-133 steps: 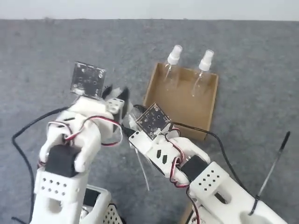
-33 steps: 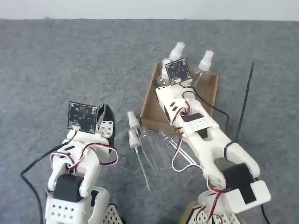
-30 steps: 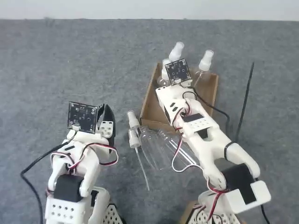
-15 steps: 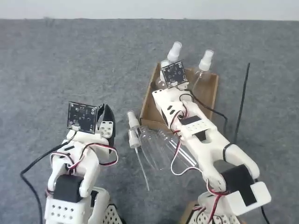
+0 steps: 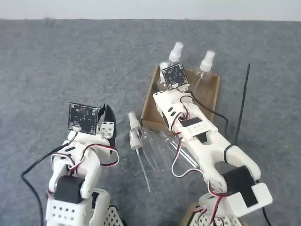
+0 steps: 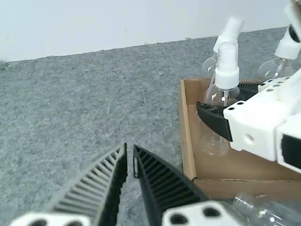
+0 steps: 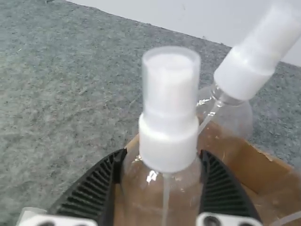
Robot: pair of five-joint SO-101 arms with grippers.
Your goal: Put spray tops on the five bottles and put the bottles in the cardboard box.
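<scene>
The cardboard box [image 5: 207, 110] lies right of centre. Two capped spray bottles [image 5: 175, 52] [image 5: 207, 61] stand at its far wall. My right gripper [image 7: 160, 188] is part open around a third capped bottle [image 7: 168, 117] that stands upright in the box's near-left corner [image 6: 225, 75]; black fingers [image 7: 101, 186] press both its shoulders. Two more clear bottles [image 5: 157, 147], open, and their loose white spray tops [image 5: 133, 121] lie on the carpet beside the box. My left gripper [image 6: 130, 162] is shut and holds nothing, well above the carpet left of the box [image 6: 187, 136].
A thin clear tube [image 5: 143, 170] lies on the grey carpet near the lying bottles. A black rod [image 5: 242, 103] stands up right of the box. The right arm [image 5: 197, 132] crosses over the lying bottles. Open carpet stretches to the left and far side.
Since the earliest frame the right arm swung from the table's middle into the box with a bottle, and the left arm pulled back. In the last second the right gripper edged slightly left.
</scene>
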